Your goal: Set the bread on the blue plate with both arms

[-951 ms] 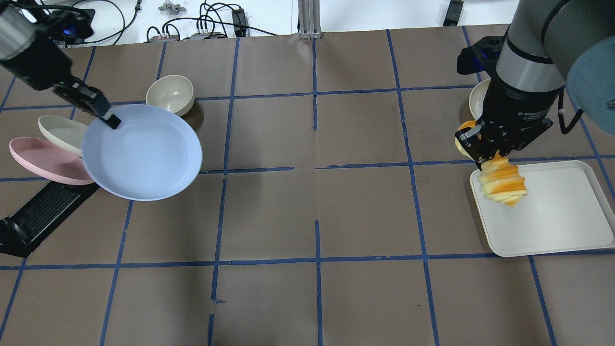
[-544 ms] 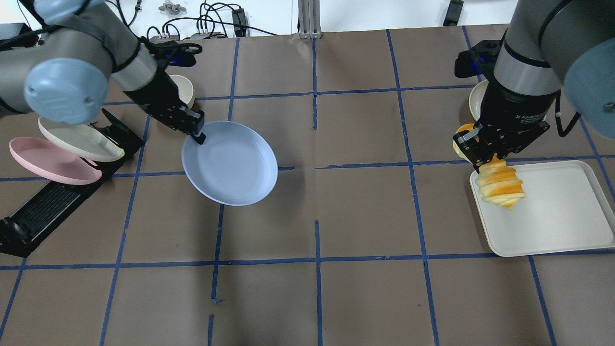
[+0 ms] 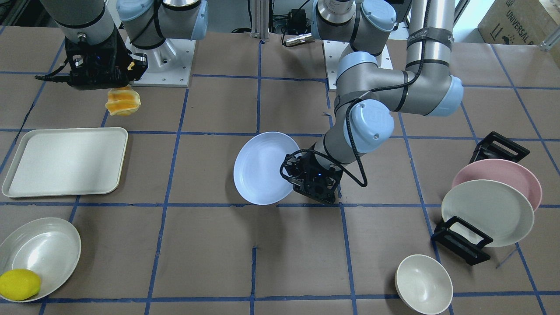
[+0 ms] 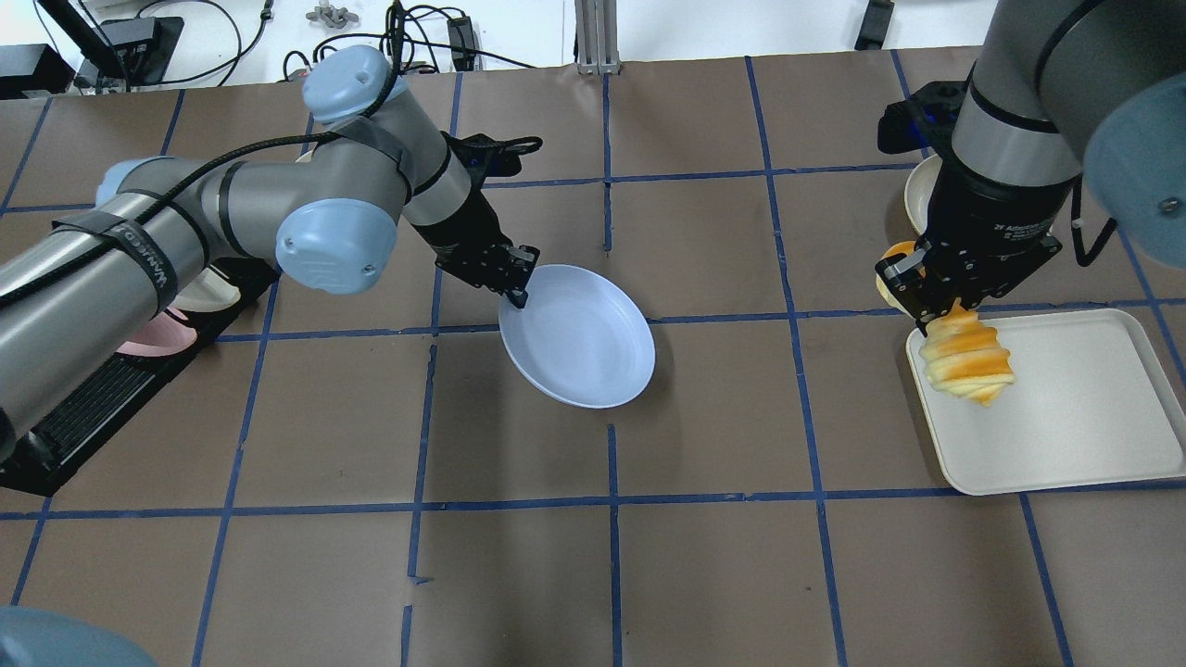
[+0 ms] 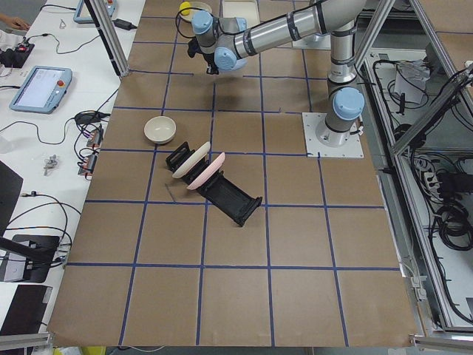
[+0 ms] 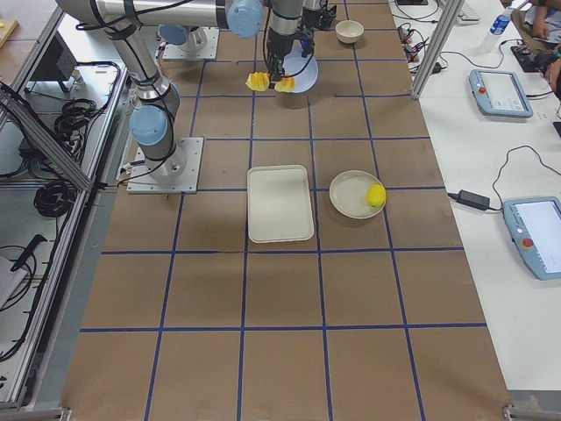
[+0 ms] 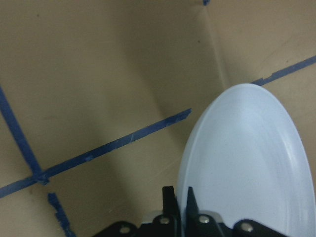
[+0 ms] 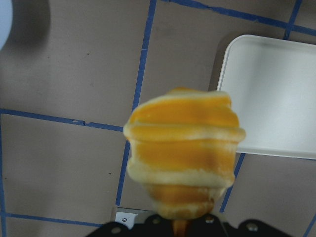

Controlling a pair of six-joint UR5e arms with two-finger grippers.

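Note:
The blue plate point(image 4: 584, 352) is held by its rim in my left gripper point(image 4: 515, 295), tilted, just over the middle of the table. It also shows in the front view point(image 3: 258, 168) and the left wrist view point(image 7: 247, 163), where the fingers point(image 7: 169, 200) pinch its edge. My right gripper point(image 4: 934, 320) is shut on one end of the bread point(image 4: 965, 363), an orange and cream spiral loaf hanging in the air over the near left corner of the white tray point(image 4: 1093, 426). The bread fills the right wrist view point(image 8: 182, 148).
A black rack at the far left holds a pink plate point(image 3: 507, 173) and a cream plate point(image 3: 488, 212). A small cream bowl point(image 3: 423, 284) stands near it. A white bowl point(image 3: 43, 249) with a yellow lemon point(image 3: 19, 284) stands beyond the tray point(image 3: 65, 162).
My left arm has carried the blue plate rightward from the rack to the table's middle and lower. My right gripper with the bread has hardly moved.

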